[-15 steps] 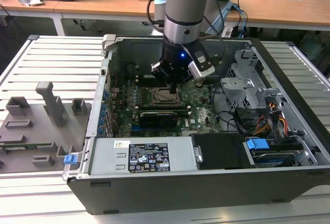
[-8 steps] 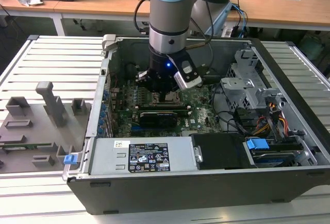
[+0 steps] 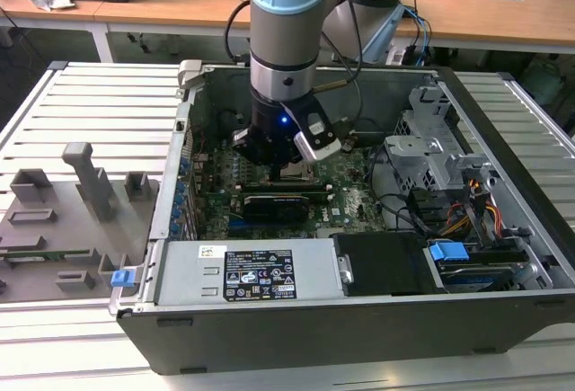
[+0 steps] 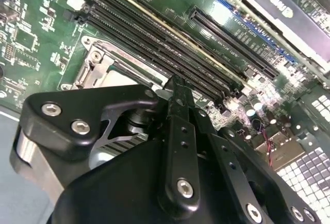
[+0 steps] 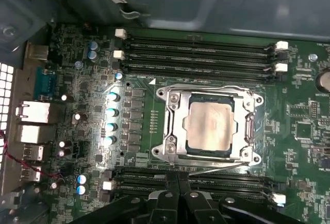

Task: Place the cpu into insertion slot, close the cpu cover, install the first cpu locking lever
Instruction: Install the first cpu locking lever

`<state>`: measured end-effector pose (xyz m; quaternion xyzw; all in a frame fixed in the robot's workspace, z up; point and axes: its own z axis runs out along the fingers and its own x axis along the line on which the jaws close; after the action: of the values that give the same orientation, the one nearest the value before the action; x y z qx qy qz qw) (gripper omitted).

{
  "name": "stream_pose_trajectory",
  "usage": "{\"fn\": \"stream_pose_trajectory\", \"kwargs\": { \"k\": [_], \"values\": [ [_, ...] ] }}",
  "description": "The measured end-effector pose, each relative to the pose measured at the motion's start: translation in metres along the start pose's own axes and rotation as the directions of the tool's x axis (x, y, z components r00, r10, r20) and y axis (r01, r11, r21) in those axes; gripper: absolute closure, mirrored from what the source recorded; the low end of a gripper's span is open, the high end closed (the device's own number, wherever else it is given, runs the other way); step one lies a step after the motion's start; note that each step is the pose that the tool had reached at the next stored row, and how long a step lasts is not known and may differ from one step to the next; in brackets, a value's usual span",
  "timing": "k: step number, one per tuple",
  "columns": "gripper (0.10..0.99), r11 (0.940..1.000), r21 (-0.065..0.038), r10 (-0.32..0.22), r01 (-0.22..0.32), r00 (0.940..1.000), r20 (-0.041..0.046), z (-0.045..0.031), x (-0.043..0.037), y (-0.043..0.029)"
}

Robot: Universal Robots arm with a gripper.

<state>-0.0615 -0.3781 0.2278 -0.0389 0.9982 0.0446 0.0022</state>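
In the first wrist view the cpu (image 5: 209,126) is lying flat in the insertion slot (image 5: 192,149) on the green motherboard (image 5: 299,147), between two banks of black memory slots (image 5: 198,54). The cpu cover (image 5: 172,126) is lying closed around it. The gripper (image 5: 178,185) is hovering just beside the socket with its fingertips (image 5: 170,182) pressed together, holding a thin lever.

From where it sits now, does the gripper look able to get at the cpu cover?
Probably yes. In the first wrist view the gripper sits just beside the cpu cover, which lies closed over the cpu, and nothing stands between them; only low memory slots lie below.
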Motion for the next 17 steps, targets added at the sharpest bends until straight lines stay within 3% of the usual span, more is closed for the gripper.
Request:
{"fn": "stream_pose_trajectory", "kwargs": {
  "k": [1,3,6,17],
  "values": [
    [0.984,1.0000,-0.004,-0.006,0.006,1.0000,-0.0002,0.0007,0.0005,-0.0004],
    [0.984,0.9995,-0.029,-0.015,0.015,0.9999,0.0014,0.0020,0.0030,-0.0026],
    [0.984,0.9986,-0.050,-0.018,0.018,0.9998,0.0040,0.0048,0.0067,-0.0049],
    [0.984,0.9975,-0.067,-0.021,0.022,0.9997,0.0135,0.0193,0.0114,-0.0074]
  ]
}}
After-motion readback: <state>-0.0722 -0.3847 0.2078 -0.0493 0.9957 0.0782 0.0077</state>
